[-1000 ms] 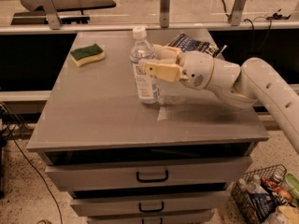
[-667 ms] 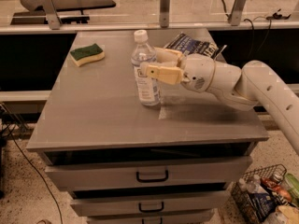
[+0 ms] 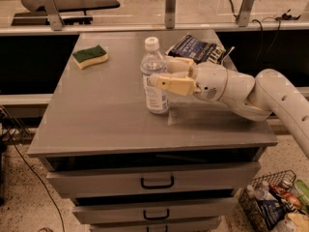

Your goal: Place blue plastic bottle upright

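The blue plastic bottle (image 3: pixel 155 88) is clear with a white cap and a pale label. It stands upright near the middle of the grey table top (image 3: pixel 106 110), its base on the surface. My gripper (image 3: pixel 160 73) reaches in from the right and is opening around the bottle at label height. The near finger (image 3: pixel 175 84) crosses the front of the bottle. The far finger (image 3: pixel 179 64) lies behind it.
A green and yellow sponge (image 3: pixel 90 56) lies at the back left of the table. A dark blue crinkled snack bag (image 3: pixel 195 47) lies at the back right, behind my arm. Drawers sit under the table top. A wire basket (image 3: pixel 273 204) of bottles stands on the floor at the lower right.
The gripper and the bottle have moved down and slightly toward the front of the table. The bottle stays upright as the gripper opens. The sponge and bag have not moved.
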`<state>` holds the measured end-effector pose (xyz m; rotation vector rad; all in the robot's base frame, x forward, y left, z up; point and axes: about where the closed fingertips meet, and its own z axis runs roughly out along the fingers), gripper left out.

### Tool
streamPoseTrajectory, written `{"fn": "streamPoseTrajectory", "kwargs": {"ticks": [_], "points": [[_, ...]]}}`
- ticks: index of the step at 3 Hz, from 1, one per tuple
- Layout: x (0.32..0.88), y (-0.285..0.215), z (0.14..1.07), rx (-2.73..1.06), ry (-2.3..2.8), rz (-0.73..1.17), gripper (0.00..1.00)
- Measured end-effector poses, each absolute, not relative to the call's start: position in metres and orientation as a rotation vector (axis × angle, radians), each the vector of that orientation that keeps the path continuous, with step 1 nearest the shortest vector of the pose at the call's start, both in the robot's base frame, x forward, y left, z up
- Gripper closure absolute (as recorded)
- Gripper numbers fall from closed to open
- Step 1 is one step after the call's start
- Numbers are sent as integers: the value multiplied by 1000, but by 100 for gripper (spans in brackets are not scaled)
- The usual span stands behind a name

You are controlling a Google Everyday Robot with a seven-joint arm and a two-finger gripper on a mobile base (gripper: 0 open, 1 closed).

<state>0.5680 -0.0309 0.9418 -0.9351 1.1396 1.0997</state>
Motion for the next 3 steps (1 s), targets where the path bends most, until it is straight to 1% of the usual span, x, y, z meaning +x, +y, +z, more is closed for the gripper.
{"fn": "streamPoseTrajectory", "kwargs": {"ticks": [1, 3], "points": [[563, -37, 937, -937, 1152, 1090, 0], [560, -50, 941, -970, 1174, 1045, 0]]}}
